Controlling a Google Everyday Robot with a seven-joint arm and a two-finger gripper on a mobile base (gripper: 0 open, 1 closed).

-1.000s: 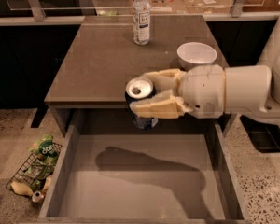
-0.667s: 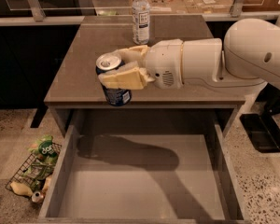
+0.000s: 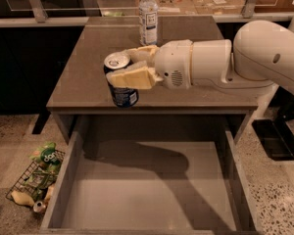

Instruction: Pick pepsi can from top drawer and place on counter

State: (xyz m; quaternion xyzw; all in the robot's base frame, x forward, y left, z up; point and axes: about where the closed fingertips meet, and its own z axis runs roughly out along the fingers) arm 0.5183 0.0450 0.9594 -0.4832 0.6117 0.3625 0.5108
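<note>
camera view | 1 gripper (image 3: 120, 65) pinching 1 pepsi can (image 3: 123, 96), upright, front-left of counter (image 3: 73, 84), surface contact unclear | 1 top drawer (image 3: 152, 190) open below | 1 water bottle (image 3: 148, 16) at counter back | 1 wire basket (image 3: 19, 190) on floor, left

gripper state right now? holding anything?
Gripper: shut on the small dark blue pepsi can with silver top, at the front edge of the flat grey-brown counter.

hand (image 3: 120, 67) at counter (image 3: 78, 89) front edge hides pepsi can (image 3: 123, 97) middle
</note>
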